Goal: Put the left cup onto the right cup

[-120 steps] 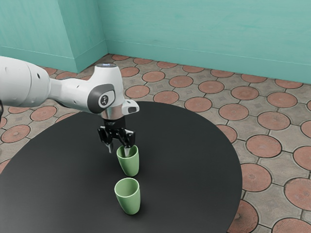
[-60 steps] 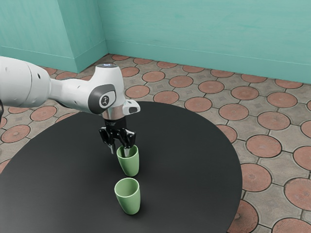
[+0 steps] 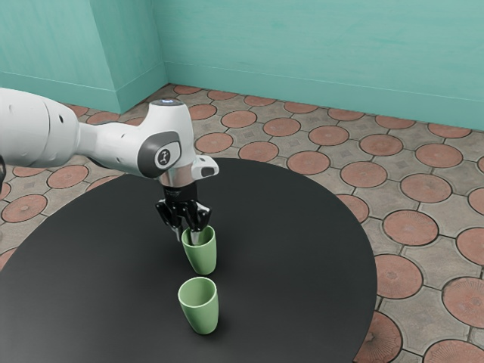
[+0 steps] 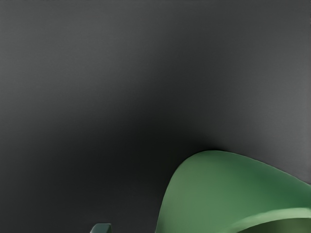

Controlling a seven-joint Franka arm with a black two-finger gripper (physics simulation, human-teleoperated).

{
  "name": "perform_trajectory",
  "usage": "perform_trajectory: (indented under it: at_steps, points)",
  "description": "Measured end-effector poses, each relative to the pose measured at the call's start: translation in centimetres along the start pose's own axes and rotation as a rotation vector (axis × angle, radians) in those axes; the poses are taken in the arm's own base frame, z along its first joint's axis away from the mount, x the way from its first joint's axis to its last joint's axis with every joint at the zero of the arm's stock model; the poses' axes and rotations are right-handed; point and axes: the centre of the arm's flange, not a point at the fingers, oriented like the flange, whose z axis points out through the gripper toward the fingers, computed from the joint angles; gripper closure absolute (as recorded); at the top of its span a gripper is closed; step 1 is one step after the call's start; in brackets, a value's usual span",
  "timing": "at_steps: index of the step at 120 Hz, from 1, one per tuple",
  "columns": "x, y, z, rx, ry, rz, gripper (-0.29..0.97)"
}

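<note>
Two green cups stand upright on the round black table (image 3: 302, 242). The farther cup (image 3: 202, 257) is right under my hand, and the nearer cup (image 3: 200, 306) stands a short way in front of it, towards the table's front edge. My gripper (image 3: 190, 231) points straight down at the farther cup's rim on the exterior view's left side. Its fingers are still closing on the cup wall, one inside and one outside. In the wrist view this cup (image 4: 228, 194) looms large and blurred just under the hand, over the dark table (image 4: 121, 73).
The table's edge curves round on the exterior view's right, with a tiled floor (image 3: 408, 181) beyond it. A teal wall (image 3: 318, 38) stands at the back. A small grey fingertip (image 4: 100, 227) shows beside the cup in the wrist view.
The fingers have drawn closer together onto the farther cup's rim. The arm and both cups stay where they were.
</note>
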Motion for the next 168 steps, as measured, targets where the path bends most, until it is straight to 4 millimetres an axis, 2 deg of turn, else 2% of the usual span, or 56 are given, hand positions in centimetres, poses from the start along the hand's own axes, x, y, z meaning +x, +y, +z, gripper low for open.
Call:
perform_trajectory:
  at_steps: [121,147,168]
  points:
    - [0.0,0.4,0.0,0.002,0.005,0.007,0.76]
    - [-0.1,0.6,-0.7,0.004,0.017,0.010,0.78]
    - [-0.4,0.8,-2.0,0.005,0.037,0.013,0.78]
